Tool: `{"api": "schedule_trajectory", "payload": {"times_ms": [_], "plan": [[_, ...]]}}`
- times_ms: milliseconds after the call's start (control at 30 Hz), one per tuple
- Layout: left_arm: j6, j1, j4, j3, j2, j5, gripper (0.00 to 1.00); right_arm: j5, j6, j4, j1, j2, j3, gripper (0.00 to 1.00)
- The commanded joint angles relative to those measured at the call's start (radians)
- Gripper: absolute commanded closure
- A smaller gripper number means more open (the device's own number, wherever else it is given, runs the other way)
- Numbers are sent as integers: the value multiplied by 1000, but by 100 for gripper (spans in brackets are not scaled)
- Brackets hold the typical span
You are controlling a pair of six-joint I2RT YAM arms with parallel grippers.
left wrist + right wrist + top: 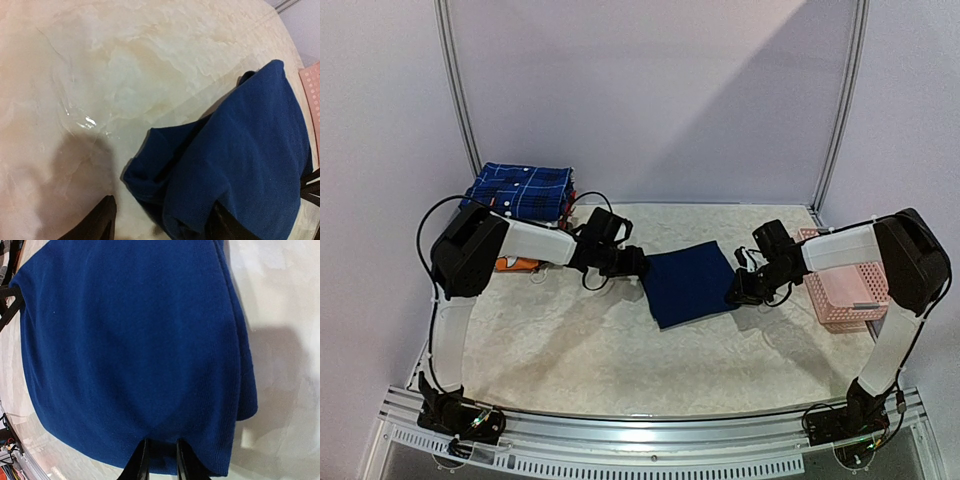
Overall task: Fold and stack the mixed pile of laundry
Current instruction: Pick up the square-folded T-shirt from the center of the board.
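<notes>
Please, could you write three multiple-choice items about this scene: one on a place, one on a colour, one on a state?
1. Where lies the plaid shirt? A far-left corner; B table centre; C near edge.
2. Colour of the basket? A green; B pink; C yellow.
3. The right gripper is: A wide open; B shut on the navy T-shirt; C holding the basket.
Answers: 1A, it sits at the far left; 2B, its lattice walls are pink; 3B, it pinches the cloth's edge.

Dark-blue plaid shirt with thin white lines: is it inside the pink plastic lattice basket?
No, the plaid shirt lies folded at the far left of the table, while the pink basket sits at the right.
</notes>
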Motion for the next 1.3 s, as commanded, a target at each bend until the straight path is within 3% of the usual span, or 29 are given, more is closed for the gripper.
{"api": "schedule_trajectory", "payload": {"times_ms": [0, 300, 500, 600, 833, 1000, 1267], "plan": [[-27, 9, -19, 31, 60, 25, 42, 39, 6, -37, 0, 30, -40, 80], [-54, 13, -13, 68, 95, 23, 45, 30, 12, -23, -1, 28, -53, 80], [-78, 16, 31, 87, 123, 30, 56, 23, 15, -17, 4, 32, -54, 80], [-89, 17, 43, 100, 144, 31, 64, 21, 15, -16, 8, 32, -54, 81], [-107, 17, 116, 102, 158, 75, 100, 22, 16, -17, 15, 30, -57, 81], [-108, 17, 173, 74, 126, 121, 100, 25, 23, -24, 16, 5, -72, 80], [-75, 25, 112, 62, 54, 133, 100, 45, 49, -18, 17, -75, -158, 80]]}}
